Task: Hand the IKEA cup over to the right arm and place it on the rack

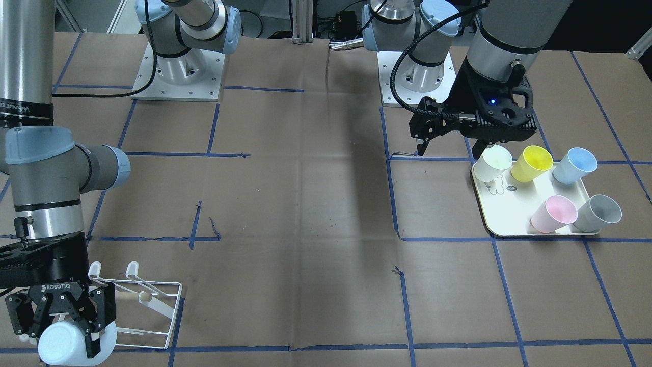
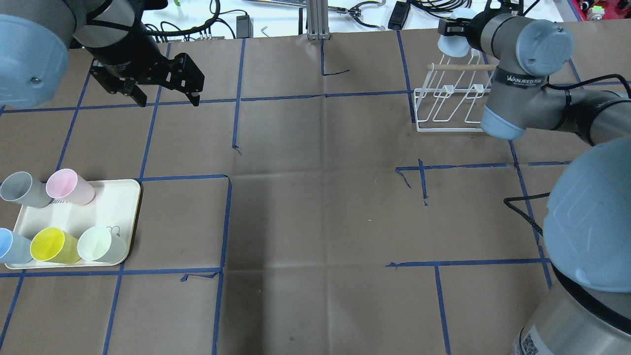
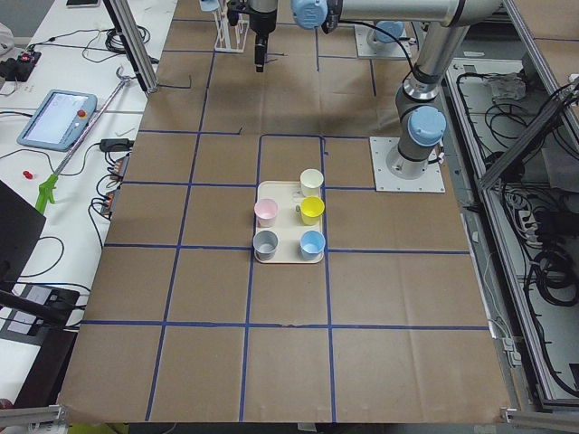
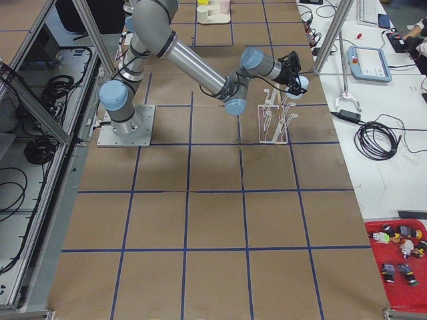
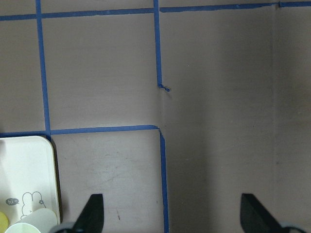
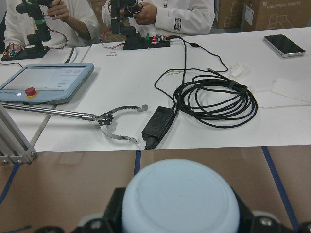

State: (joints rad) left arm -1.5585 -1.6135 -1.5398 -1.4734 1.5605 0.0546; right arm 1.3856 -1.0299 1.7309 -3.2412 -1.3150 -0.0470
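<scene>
A pale blue IKEA cup [image 1: 66, 347] lies on its side in my right gripper [image 1: 63, 331], which is shut on it. The right wrist view is filled at the bottom by the cup's base [image 6: 180, 196]. Cup [image 2: 449, 45] and gripper [image 2: 458, 34] hang over the far end of the white wire rack [image 2: 446, 106], just past its wooden dowel [image 2: 456, 66]. From the front, the rack [image 1: 153, 311] lies right beside the gripper. Whether the cup touches a peg I cannot tell. My left gripper [image 2: 167, 98] hovers open and empty above the table, beyond the tray.
A cream tray [image 2: 116, 207] at the left holds several cups: white [image 1: 493, 162], yellow [image 1: 531, 163], blue [image 1: 574, 165], pink [image 1: 553, 214] and grey [image 1: 597, 213]. Both arm bases [image 1: 178, 71] stand at the robot's side. Past the table edge are cables [image 6: 214, 99], a pendant [image 6: 46, 82] and people.
</scene>
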